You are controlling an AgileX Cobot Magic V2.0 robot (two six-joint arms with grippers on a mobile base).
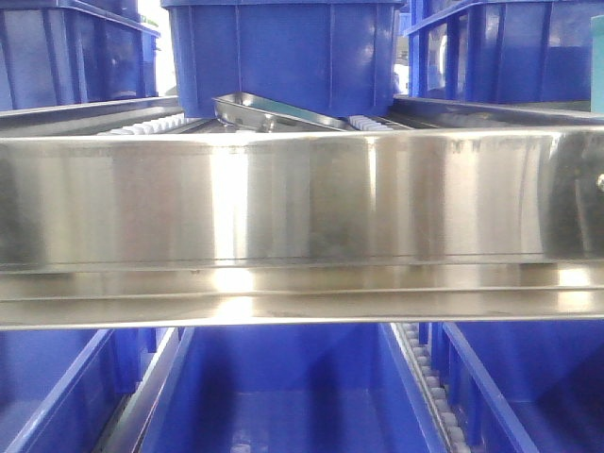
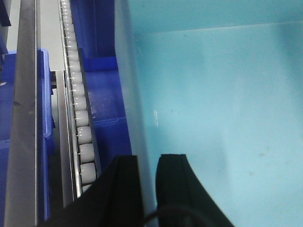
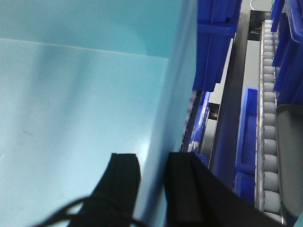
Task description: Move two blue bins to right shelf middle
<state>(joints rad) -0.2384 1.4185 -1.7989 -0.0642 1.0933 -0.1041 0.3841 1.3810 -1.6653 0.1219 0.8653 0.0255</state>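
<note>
Straddling a side wall of the pale blue bin, the left tool has its black fingers drawn in narrow. One lies against the outer face and one inside the bin, with the thin wall pinched between them. The right tool grips the same way in its own view, one finger inside and one outside, closed down onto a pale blue wall, and a thin black cable loops beneath it. Whether both tools have hold of one bin or of two nested together cannot be told; past each of them only a smooth pale interior shows. Just outside the wall held by the left tool runs a roller track of pale grey rollers, with royal-blue crates beside and below it and a dark steel rail farther out. Beyond the wall held by the right tool come more of those darker crates, then a second roller track. In the front view the shelf tier spans the whole width as a broad brushed-steel front rail with a stepped lip under it. Several dark crates stand on the rollers above the rail, and others sit on the level below.
</note>
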